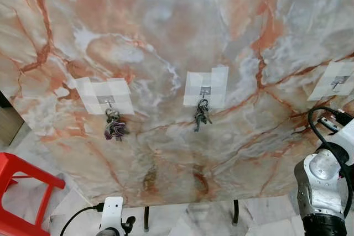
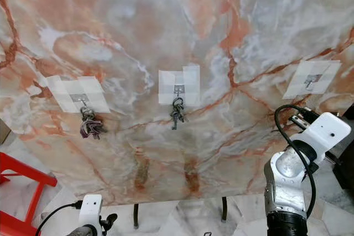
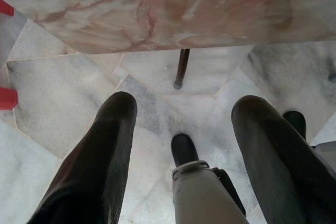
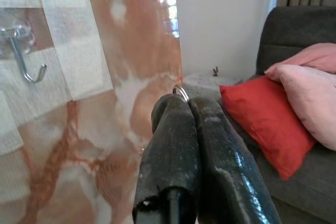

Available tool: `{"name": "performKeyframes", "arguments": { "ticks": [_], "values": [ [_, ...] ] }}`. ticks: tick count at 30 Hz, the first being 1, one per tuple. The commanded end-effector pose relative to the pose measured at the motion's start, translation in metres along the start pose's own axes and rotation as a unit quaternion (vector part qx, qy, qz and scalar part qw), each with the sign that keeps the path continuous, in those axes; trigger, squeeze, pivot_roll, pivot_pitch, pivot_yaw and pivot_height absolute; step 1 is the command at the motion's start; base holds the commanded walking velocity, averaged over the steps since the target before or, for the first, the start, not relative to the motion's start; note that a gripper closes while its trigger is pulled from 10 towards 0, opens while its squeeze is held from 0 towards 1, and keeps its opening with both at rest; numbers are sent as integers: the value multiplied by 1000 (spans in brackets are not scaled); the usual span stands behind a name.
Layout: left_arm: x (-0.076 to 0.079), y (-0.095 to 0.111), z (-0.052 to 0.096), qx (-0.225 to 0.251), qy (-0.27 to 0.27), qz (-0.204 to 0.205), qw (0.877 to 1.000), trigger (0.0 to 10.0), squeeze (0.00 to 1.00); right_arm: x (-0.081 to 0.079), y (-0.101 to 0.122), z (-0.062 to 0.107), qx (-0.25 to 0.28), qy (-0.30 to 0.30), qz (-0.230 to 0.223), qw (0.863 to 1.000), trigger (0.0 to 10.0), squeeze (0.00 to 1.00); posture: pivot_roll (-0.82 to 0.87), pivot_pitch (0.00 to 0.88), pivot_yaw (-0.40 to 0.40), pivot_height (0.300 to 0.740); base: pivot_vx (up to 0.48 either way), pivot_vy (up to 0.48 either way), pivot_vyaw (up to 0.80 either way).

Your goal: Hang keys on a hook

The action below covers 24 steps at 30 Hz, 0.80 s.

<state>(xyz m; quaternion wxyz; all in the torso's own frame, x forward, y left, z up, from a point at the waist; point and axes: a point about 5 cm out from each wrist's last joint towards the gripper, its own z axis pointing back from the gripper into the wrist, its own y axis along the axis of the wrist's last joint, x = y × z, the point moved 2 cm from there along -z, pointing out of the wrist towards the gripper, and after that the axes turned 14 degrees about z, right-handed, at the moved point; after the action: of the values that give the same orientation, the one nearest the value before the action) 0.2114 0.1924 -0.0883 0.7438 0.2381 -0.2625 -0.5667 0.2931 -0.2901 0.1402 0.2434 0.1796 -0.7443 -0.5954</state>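
Altogether, three hooks are counted on the marble board [image 1: 166, 53]; two carry key bunches. Near the bare hook [image 4: 23, 59], a key ring [image 4: 181, 93] is clamped in the right end effector [image 4: 186, 106]. The left end effector [image 3: 181, 111] is held apart above the floor [image 3: 63, 93].

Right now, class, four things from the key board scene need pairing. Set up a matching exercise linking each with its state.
Things:
1. left hook
2. right hook
3. left gripper
4. right gripper

States:
A. fingers spread over the floor
B. bare, nothing hanging
C. pinching a key ring
D. carries a key bunch

Pairs: 1-D, 2-B, 3-A, 4-C
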Motion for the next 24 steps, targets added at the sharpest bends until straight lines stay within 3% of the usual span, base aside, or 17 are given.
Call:
{"name": "performKeyframes", "arguments": {
  "ticks": [1, 5, 14, 24],
  "values": [
    [-3, -3, 1, -6, 2, -3, 1000, 10000, 0, 1, 3, -1, 0, 0, -5, 1000, 10000, 0, -150, 29, 5, 740, 0, 0, 0],
    [-3, -3, 1, -4, 1, -2, 1000, 10000, 0, -10, 4, -3, 7, 35, 24, 999, 10000, 0, -145, 28, 5, 740, 0, 0, 0],
    [-2, -3, 1, -2, -1, 1, 1000, 10000, 0, -32, 39, -11, 112, 62, 83, 988, 10000, 0, -142, 28, 5, 740, 0, 0, 0],
    [-1, -3, 1, -3, -2, 2, 1000, 10000, 0, -35, 37, -11, 117, 67, 108, 985, 10000, 0, -143, 31, 3, 740, 0, 0, 0]
  ]
}}
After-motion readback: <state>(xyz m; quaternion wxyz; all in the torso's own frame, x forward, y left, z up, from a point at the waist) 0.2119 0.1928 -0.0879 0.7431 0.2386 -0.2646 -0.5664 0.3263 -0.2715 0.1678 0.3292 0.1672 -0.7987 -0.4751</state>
